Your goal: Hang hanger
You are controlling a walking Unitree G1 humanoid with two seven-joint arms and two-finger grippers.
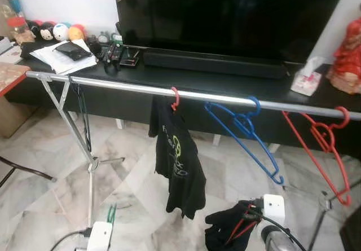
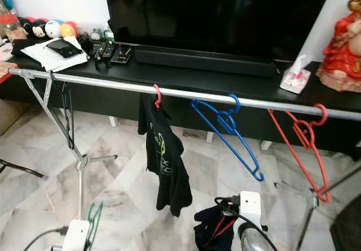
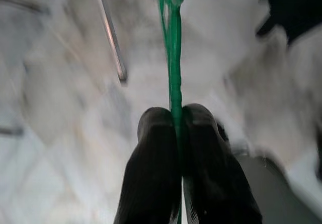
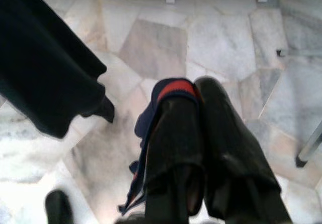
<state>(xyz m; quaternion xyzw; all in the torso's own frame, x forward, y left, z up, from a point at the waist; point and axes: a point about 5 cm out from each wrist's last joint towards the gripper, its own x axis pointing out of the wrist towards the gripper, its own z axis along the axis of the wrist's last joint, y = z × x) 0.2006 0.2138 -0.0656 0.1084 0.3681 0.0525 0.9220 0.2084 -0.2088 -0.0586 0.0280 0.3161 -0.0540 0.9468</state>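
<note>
A green hanger (image 3: 173,58) is pinched edge-on between the fingers of my left gripper (image 3: 177,116), which is shut on it. It shows low at the left, above the floor (image 1: 111,213). My right gripper (image 4: 196,90) is shut on a dark navy garment with red trim (image 4: 171,89), held low beside the rack (image 1: 225,228). The metal rail (image 1: 124,85) runs across in front of me. On it hang a black T-shirt (image 1: 177,161) on a red hook, a blue hanger (image 1: 243,128), a red hanger (image 1: 322,144) and a dark hanger (image 1: 84,118) at the left end.
Behind the rail stand a black TV console (image 1: 225,82) with a large TV (image 1: 225,14), a soundbar, papers, toys, a tissue box (image 1: 307,79) and a red figurine (image 1: 348,51). The rack's legs (image 1: 90,163) stand on the marble floor.
</note>
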